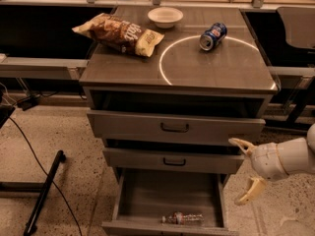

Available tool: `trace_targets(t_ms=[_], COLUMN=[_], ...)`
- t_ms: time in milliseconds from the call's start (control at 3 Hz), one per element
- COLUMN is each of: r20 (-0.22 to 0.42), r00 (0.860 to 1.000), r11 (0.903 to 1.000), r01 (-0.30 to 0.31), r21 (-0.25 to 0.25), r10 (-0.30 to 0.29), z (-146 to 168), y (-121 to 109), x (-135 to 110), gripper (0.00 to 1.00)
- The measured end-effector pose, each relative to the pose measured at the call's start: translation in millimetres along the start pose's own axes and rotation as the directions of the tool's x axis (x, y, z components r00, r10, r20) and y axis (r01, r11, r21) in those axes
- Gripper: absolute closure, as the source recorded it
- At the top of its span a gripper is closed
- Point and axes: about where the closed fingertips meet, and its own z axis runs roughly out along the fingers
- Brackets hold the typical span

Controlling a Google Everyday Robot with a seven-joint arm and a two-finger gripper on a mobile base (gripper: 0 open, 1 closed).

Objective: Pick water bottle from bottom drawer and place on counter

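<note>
The water bottle (182,219) lies on its side at the front of the open bottom drawer (147,193), cap to the left. The counter (197,70) is grey-brown with a large white circle. My gripper (243,171) hangs at the right of the cabinet, level with the middle drawer and above and right of the bottle. Its two pale fingers are spread apart with nothing between them.
On the counter lie a chip bag (118,33), a white bowl (165,16) and a blue soda can (212,36) on its side. The two upper drawers (172,128) stand slightly pulled out. A black cable and stand leg (42,193) lie on the floor at left.
</note>
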Motion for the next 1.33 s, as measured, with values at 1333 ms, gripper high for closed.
trace_targets(t_ms=[1333], r20=[-0.152], r00=[0.975], r11=[0.9825], r01=[0.173], r21=[0.069], r10=[-0.160], z=[100], y=[-9], x=[128], gripper=[0.00])
